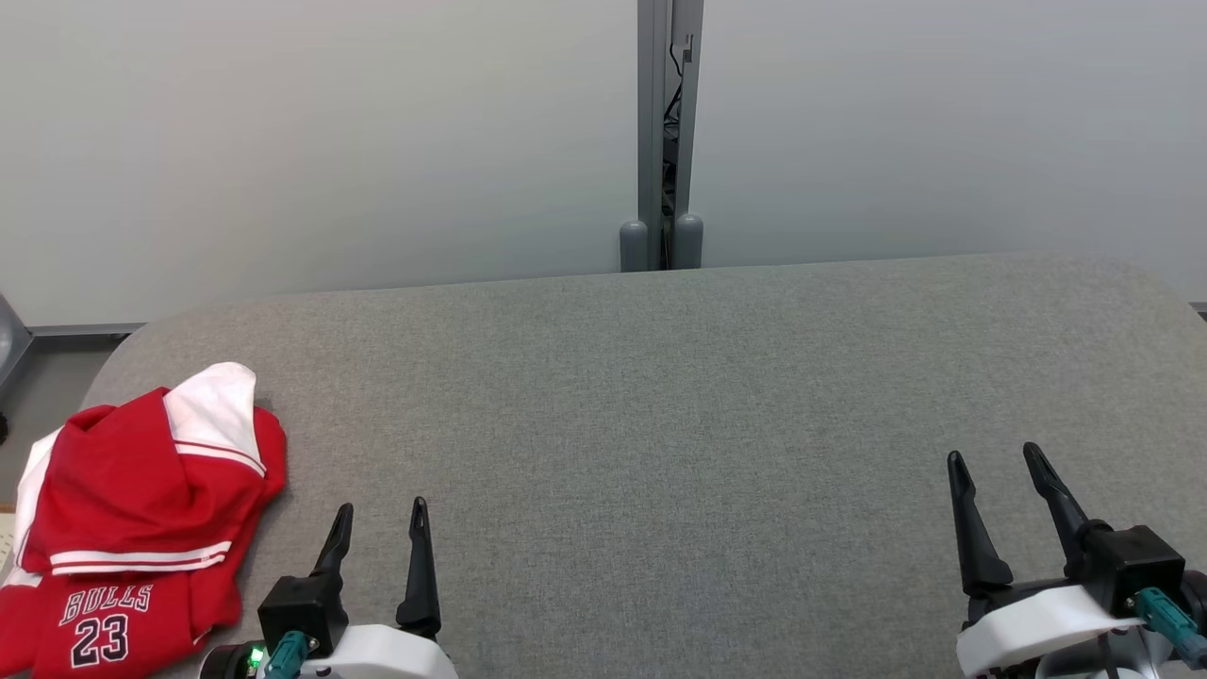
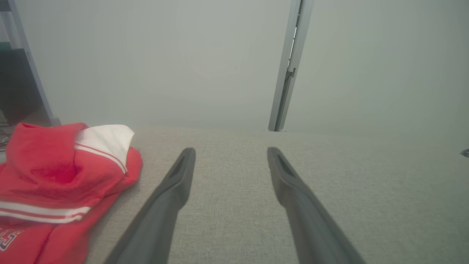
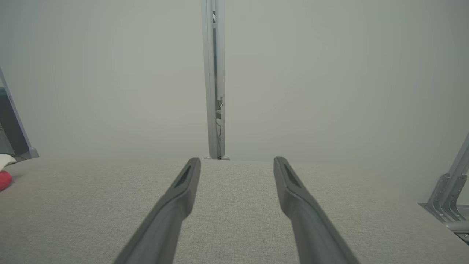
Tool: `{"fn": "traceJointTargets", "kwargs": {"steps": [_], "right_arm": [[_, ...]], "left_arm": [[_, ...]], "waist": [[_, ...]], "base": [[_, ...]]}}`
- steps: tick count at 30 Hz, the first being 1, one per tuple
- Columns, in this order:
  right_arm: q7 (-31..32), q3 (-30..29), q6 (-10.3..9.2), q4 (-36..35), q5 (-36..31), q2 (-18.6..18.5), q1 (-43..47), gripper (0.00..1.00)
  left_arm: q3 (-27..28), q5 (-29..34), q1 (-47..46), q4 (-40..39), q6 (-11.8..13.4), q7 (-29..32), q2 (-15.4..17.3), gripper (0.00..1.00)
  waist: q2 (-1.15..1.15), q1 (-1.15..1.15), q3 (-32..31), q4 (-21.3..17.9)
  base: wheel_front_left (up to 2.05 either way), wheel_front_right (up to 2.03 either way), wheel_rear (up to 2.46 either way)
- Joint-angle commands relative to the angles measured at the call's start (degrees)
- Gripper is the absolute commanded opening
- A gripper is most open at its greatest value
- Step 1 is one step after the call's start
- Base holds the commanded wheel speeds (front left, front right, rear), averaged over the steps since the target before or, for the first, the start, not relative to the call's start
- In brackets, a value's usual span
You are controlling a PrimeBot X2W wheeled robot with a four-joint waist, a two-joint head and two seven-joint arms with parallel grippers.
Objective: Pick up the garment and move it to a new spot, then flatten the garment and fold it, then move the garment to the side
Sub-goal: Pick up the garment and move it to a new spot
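Note:
A red and white garment [image 1: 141,528] lies folded at the near left corner of the grey table [image 1: 660,405], with "BULLS 23" printed on its lower part. In the left wrist view the garment [image 2: 55,183] sits left of the fingers, apart from them. My left gripper [image 1: 382,511] stands open just right of the garment, empty. Far to the right my right gripper [image 1: 995,456] is open over bare table, nothing between its fingers. The left gripper [image 2: 231,150] and the right gripper [image 3: 236,160] both show wide gaps in their wrist views. A red edge of the garment [image 3: 4,179] peeks in at the right wrist view's left.
A pale wall with a grey vertical post [image 1: 668,132] stands behind the table's far edge. A grey metal bracket [image 3: 447,194] shows at the right in the right wrist view. Dark shelving [image 2: 18,80] stands beyond the table's left end.

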Motion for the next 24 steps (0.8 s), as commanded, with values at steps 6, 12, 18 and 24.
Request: {"fn": "traceJointTargets", "kwargs": {"steps": [6,12,18,24], "right_arm": [[-0.10,-0.37,0.11,0.22,0.26,-0.47,-0.62,1.00],[-0.10,-0.03,0.11,-0.09,0.65,-0.46,-0.41,1.00],[-0.10,0.46,0.11,-0.35,0.60,-0.46,0.34,1.00],[-0.10,1.01,0.11,-1.14,1.33,-0.46,0.78,1.00]], "left_arm": [[0.38,0.06,-0.27,0.29,0.07,-0.21,0.18,1.00],[0.34,0.02,-0.52,0.27,0.05,-0.21,0.20,1.00],[0.68,0.38,-1.02,-0.76,0.06,-0.21,0.18,1.00],[1.32,1.33,-1.23,-1.35,-0.64,-0.21,0.19,1.00]], "waist": [[0.00,0.00,0.14,0.26],[0.00,0.00,0.31,1.42],[0.00,0.00,0.97,4.99],[0.00,0.00,2.06,9.66]], "base": [[0.00,0.00,0.00],[0.00,0.00,0.00],[0.00,0.00,0.00],[0.00,0.00,0.00]]}}
